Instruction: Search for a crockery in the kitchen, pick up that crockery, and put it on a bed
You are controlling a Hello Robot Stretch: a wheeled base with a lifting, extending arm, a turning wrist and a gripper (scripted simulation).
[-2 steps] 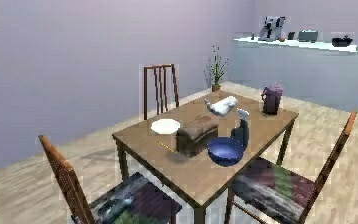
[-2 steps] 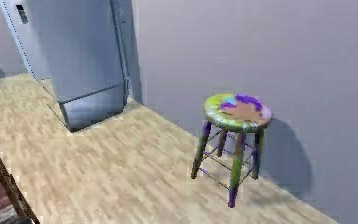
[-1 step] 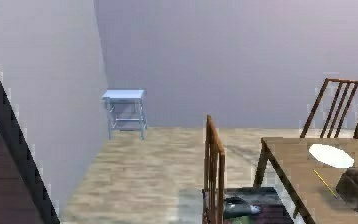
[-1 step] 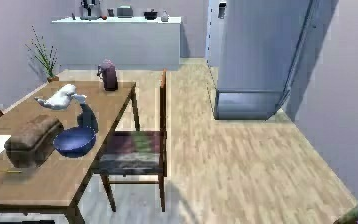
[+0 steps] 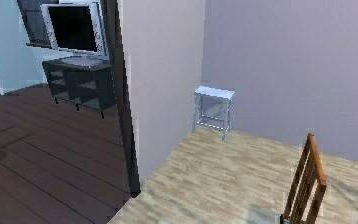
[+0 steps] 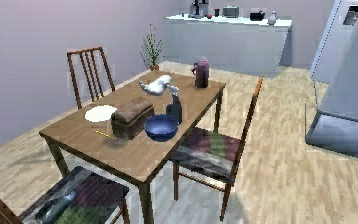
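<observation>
In the arm side view, a chair with a patterned seat (image 6: 77,195) is nearest, at the close end of a wooden table (image 6: 112,150). On the table, a blue bowl (image 6: 161,127) sits just beside a dark loaf (image 6: 133,117). A white plate (image 6: 100,114) lies left of the loaf, and a dark jug (image 6: 201,72) stands at the far end. Behind them is a kitchen counter (image 6: 227,45). I cannot tell how the gripper's fingers stand.
</observation>
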